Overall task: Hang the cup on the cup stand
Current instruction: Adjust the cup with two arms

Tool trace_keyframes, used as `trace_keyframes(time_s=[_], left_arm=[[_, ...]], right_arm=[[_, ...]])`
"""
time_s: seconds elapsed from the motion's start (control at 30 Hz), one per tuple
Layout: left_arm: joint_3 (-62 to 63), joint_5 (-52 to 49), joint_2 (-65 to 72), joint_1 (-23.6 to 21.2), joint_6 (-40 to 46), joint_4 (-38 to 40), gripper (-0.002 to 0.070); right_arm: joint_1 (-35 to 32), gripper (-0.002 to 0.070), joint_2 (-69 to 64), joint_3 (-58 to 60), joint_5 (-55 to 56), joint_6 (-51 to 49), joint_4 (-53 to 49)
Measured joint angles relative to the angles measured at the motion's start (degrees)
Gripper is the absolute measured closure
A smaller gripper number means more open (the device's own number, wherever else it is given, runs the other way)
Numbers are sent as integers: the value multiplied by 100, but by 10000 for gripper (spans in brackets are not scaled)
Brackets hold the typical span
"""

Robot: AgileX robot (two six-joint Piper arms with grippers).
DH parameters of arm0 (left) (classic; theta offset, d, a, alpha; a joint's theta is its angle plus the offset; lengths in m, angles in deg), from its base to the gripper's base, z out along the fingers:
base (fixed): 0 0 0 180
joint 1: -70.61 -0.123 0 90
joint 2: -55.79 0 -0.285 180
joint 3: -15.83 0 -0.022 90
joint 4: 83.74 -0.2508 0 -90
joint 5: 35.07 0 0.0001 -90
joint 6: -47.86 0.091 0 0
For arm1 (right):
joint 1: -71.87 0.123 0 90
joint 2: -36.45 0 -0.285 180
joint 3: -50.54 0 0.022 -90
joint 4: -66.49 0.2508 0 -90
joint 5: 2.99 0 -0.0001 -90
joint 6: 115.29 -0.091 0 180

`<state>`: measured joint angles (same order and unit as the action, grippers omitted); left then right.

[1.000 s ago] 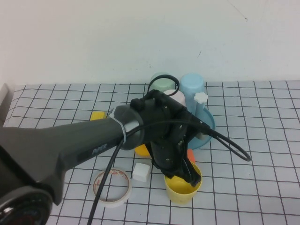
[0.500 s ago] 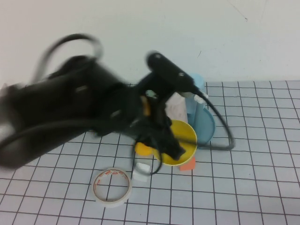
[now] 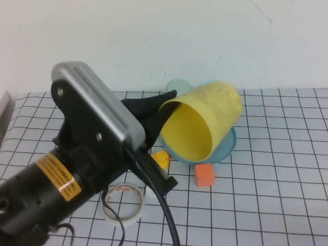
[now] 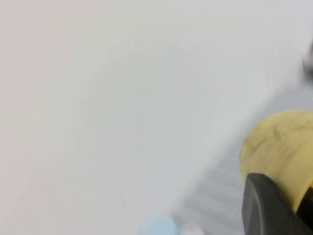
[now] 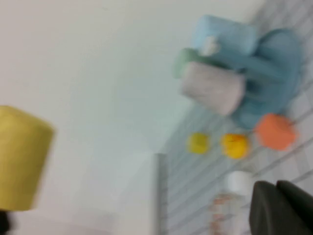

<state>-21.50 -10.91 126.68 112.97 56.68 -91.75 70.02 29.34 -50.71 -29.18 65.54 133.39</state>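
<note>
Between the jaws of the left gripper (image 3: 165,105) the rim of the cup (image 3: 202,120) is being pinched, one dark finger lying against the wall at the mouth. The cup is riding high above the tabletop (image 3: 277,195), tipped on its side with the open mouth facing the raised camera and the closed bottom pointing away toward the back wall. In the left wrist view a dark fingertip (image 4: 266,205) is overlapping the yellow wall of the cup (image 4: 279,147).

The right gripper (image 5: 279,208) is hanging off to the side, away from the work, its jaws pressed together and holding nothing.

Below and behind the lifted cup, the cup stand (image 3: 229,146) is sitting on the tabletop, mostly covered in the high view. The right wrist view is showing the cup stand (image 5: 276,73) already carrying a light blue cup (image 5: 222,34), a green cup (image 5: 188,61) and a speckled pinkish cup (image 5: 212,88); a white flower cap (image 5: 210,44) is showing at the light blue cup.

Around the base an orange block (image 3: 204,175), a tape roll (image 3: 123,204) and a small yellow item (image 3: 161,159) are lying loose.

Progress, as judged: pick-up and lift are done. Remaining: turning the cup mouth-down, lining it over a free peg, lowering, releasing. Which peg is free I cannot tell.
</note>
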Motion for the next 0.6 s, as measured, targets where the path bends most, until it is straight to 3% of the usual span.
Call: trace_keyframes(time_s=[0.2,0.3,0.37,0.53,0.6], left_arm=[[-201,1586,505,0,1237,902,669],[-201,2228,791,0,1364,1130,669],[-201,2669,971,0,1388,1142,669],[-201,3315,1383,0,1258,1077,669],[-201,3429,1459,0,1075,1013,669]], right_arm=[[0,667,-30,0,-256,1163,2362],[0,602,-298,0,-496,1587,2856],[0,500,-594,-29,-594,1703,2947],[0,125,-1601,-628,-628,2090,2967],[0,49,-2085,-968,-701,2431,2989]])
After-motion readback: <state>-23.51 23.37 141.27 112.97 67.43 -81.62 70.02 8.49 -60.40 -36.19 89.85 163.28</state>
